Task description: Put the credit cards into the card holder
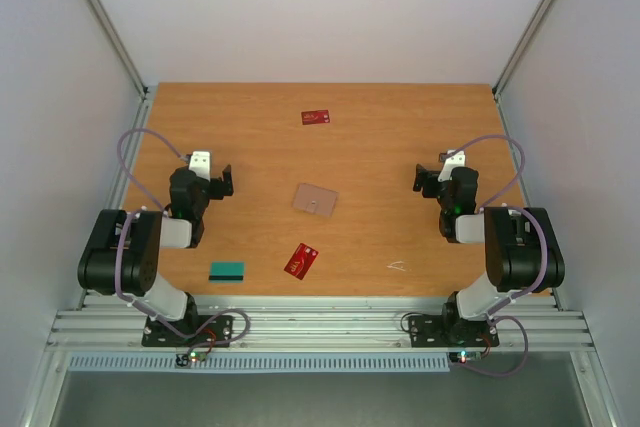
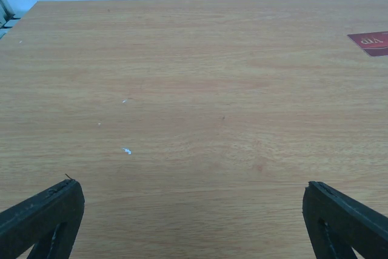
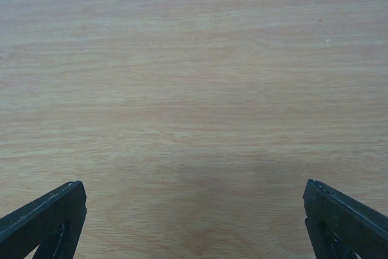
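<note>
Left gripper: black wedge-shaped fingers spread wide, empty, above bare wood.
Right gripper: also spread wide, grasping nothing.
Card holder: flat tan squarish sleeve, lay mid-table between the arms, slightly skewed.
Far red card: thin rectangle, lay beyond the holder.
Near red card: lay tilted, nearer than the holder, apart from it.
Teal card: thin rectangle beside the left arm.
Table: smooth, light wood-grain.

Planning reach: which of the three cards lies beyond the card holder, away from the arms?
The far red card; the other red card and the teal card lie on the near side of the card holder.
</note>
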Available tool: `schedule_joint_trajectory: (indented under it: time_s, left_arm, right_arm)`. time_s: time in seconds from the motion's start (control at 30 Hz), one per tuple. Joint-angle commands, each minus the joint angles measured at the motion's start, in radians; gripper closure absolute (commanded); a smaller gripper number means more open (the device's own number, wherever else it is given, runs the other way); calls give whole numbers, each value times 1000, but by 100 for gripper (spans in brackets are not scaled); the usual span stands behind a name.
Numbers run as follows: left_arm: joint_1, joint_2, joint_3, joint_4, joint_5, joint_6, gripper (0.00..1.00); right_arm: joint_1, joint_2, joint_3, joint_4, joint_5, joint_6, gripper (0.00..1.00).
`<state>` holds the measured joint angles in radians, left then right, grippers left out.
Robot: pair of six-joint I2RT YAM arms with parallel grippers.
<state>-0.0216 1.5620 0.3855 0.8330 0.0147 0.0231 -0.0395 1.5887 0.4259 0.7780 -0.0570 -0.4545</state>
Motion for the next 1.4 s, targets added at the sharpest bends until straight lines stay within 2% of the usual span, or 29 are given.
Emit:
schedule_joint_trajectory:
  time_s: [0.0, 0.4, 0.47, 0.53, 0.6, 0.7, 0.83, 0.9, 0.97, 1.03, 1.07, 1.17, 1.23, 1.37]
  left_arm:
    - [5, -2, 19, 63, -12, 2, 1]
    - [5, -13, 12, 71, -12, 0, 1]
    - [3, -57, 14, 35, -9, 6, 1]
    - [-6, -128, 43, -69, -41, 9, 1]
    - [-19, -199, 108, -289, -103, 1, 1]
    - [-19, -270, 243, -555, -160, -113, 1]
    - [-20, -305, 405, -887, -110, -221, 1]
    - [-20, -311, 452, -974, -143, -272, 1]
    - [-14, -309, 490, -1063, -142, -375, 0]
    - [0, -302, 519, -1126, -33, -400, 1]
    - [1, -301, 536, -1161, 22, -411, 1]
    - [-3, -314, 545, -1222, 162, -473, 2]
    - [-27, -335, 514, -1219, 232, -535, 6]
    - [-116, -328, 469, -1232, 336, -589, 13]
  right_arm:
    - [-2, 1, -1, 47, 10, -7, 2]
    - [-2, 2, 4, 41, 10, -8, 2]
    - [0, -9, -22, 79, 11, -12, 2]
    - [9, -64, -31, 59, 24, -18, 1]
    - [28, -151, -11, -46, 85, -26, 2]
    - [39, -302, 35, -213, 130, -14, 2]
    - [78, -392, 247, -588, 129, 79, 2]
    - [77, -393, 357, -724, 76, 145, 2]
    - [78, -386, 418, -754, -41, 250, 2]
    - [75, -361, 476, -860, -36, 401, 1]
    - [74, -335, 508, -902, -110, 404, 2]
    - [77, -170, 672, -1061, -344, 366, 2]
    - [90, -49, 812, -1229, -432, 337, 6]
    - [156, 92, 973, -1324, -520, 256, 8]
